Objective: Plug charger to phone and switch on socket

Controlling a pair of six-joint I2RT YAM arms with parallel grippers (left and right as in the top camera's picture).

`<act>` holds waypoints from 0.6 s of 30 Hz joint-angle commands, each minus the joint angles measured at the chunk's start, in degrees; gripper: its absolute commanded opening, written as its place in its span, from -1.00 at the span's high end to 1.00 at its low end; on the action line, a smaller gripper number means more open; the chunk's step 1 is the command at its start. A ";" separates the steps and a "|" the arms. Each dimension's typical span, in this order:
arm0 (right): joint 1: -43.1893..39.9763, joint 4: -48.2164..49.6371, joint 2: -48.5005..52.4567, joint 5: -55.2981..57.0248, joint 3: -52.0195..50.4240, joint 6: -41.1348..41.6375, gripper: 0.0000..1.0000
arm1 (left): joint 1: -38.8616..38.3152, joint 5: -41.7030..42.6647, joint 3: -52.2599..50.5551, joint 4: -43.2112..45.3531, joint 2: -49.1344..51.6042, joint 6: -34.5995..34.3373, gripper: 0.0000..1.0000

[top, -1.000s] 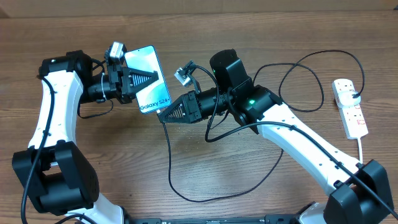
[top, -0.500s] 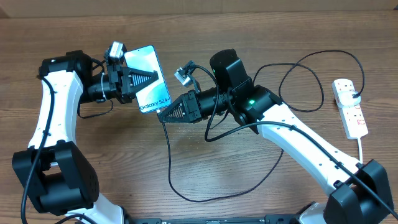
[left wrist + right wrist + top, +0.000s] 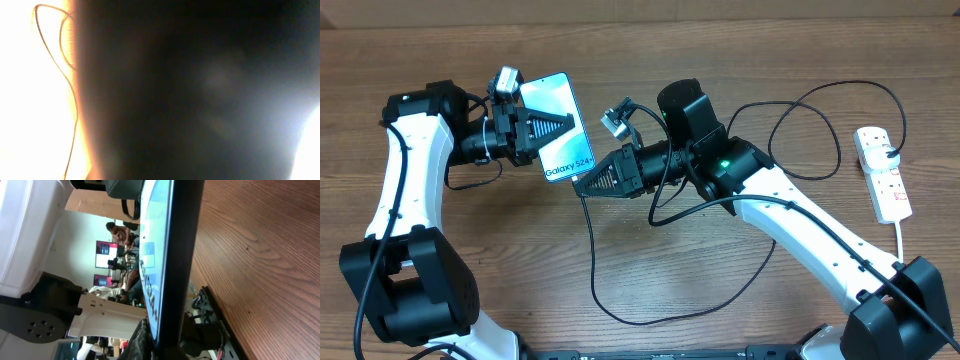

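Seat the connector now. Work with the left gripper (image 3: 552, 126) pinched shut across the phone (image 3: 552, 96), lifted clear of the table (image 3: 720, 60) at the far left of centre, screen up and tilted, lettered end pointing near and right. Hold that grip rigid and give nothing under the push.

Work with the right gripper (image 3: 584, 184) fully closed as well, pressed up against that lettered end, apparently on the tip of the charger (image 3: 593, 265). Cannot confirm the tip itself, hidden between the fingers and the phone's edge. From the right wrist view, expect the phone (image 3: 172, 255) edge-on, filling the middle of the frame.

Line the tip up square with the port before pushing: along the phone's length, no twist, no sideways lean. Push straight and gently. Back off and re-align on any jam rather than forcing. Watch for the phone sliding between the left fingers. Leave slack in the black loops lying near and to the right on the wood, avoiding any tug at the tip.

Expect nothing from the left wrist view, dark and washed out.

Afterwards, reach for the socket (image 3: 882, 172), lying at the far right, well apart from both grippers. Cannot tell the switch position from here.
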 commanded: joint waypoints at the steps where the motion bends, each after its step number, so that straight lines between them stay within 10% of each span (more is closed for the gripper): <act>1: -0.26 0.79 -0.37 1.62 0.79 0.85 0.93 | -0.39 1.09 0.26 -0.15 -0.90 1.36 0.91; 18: -0.22 3.17 -0.37 1.64 0.79 5.77 0.93 | -0.39 1.05 0.26 0.46 -0.90 1.36 0.92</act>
